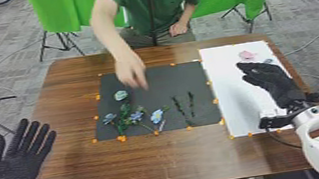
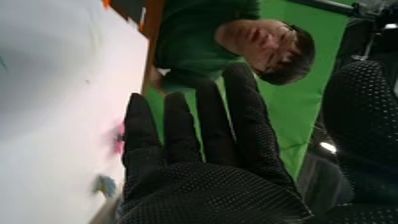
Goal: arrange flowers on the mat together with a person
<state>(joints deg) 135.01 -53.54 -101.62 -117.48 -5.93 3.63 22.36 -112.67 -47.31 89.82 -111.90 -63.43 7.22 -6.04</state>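
In the head view, blue flowers with green stems lie on the lower left of the dark mat, a pale bloom above them, and two thin green sprigs to their right. A person's hand is over the mat's upper part. My right hand, open, is over the white mat, just below a pink flower. My left hand is open beyond the table's left edge. The right wrist view has my right hand with straight fingers, beside the pink flower and a bluish flower.
Brown wooden table around both mats. Orange markers line the mats' edges. A small white object is by my right wrist at the white mat's lower right. The person sits at the far side of the table.
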